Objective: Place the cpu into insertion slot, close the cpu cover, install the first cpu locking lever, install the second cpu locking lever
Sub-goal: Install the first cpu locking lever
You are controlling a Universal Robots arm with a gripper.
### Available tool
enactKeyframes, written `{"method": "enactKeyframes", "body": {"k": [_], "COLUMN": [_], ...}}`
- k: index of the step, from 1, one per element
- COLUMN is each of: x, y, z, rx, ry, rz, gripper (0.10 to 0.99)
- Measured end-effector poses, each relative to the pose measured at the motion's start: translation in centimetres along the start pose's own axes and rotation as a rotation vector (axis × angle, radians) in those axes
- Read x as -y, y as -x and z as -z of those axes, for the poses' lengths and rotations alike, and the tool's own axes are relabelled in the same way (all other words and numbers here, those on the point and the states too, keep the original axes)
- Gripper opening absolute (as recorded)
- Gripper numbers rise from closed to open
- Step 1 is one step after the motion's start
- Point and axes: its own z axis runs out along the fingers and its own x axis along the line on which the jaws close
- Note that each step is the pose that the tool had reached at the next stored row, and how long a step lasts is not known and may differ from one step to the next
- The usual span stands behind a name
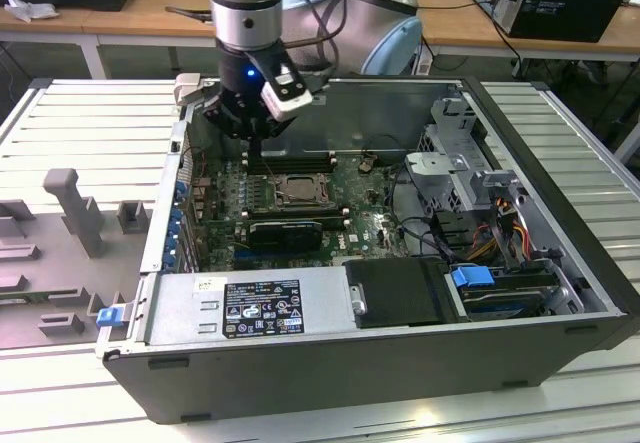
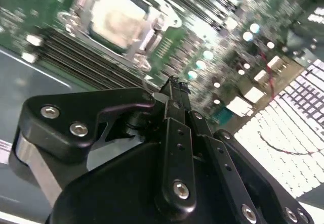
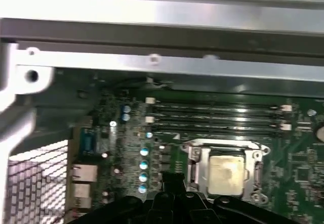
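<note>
Fingers [image 2: 174, 100] of your black gripper [image 2: 172, 90] are pressed together into one narrow black tip in the second wrist view, with nothing between them. That tip hangs above the green motherboard [image 2: 223, 37], clear of it as far as you can see, over the row of round pale capacitors [image 3: 144, 164] that runs alongside the socket.

Just beyond the closed tip, in both wrist views, you can see the small flat square cpu with its pale cream face [image 3: 225, 176] lying inside the square black insertion slot with the silvery rim [image 3: 195, 169]. The thin silvery-grey cpu cover frame [image 3: 253, 155] lies flat around the chip, whose face shows through its central window. You cannot tell from these views how the locking levers sit.

On the far side of the socket from the fingers run the long black memory slots [image 3: 217, 117], side by side and parallel to the socket's edge. Farther out from the fingertips are the metal port blocks [image 3: 83, 172] and the perforated grille of the case wall [image 3: 35, 183].

In the exterior view your gripper [image 1: 256, 146] points down into the open dark-grey computer case [image 1: 560, 253], just above the back edge of the socket [image 1: 288, 191], with a blue light glowing on the wrist [image 1: 249, 74]. The case lies on a pale ribbed table [image 1: 90, 128].
</note>
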Motion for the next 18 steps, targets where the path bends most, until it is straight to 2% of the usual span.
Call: {"method": "enactKeyframes", "body": {"k": [2, 5, 8, 12, 18], "x": [-0.2, -1.03, -1.47, -2.36, -2.42], "y": [-0.6, -0.79, -0.95, -0.87, -0.15], "z": [-0.17, -0.68, -0.94, -1.05, -1.06], "rx": [0.0, 0.0001, 0.0001, 0.0, 0.0], "ry": [0.0, 0.0, 0.0, 0.0, 0.0], "rz": [0.0, 0.0, 0.0, 0.0, 0.0], "gripper": [0.106, 0.106, 0.106, 0.106, 0.106]}}
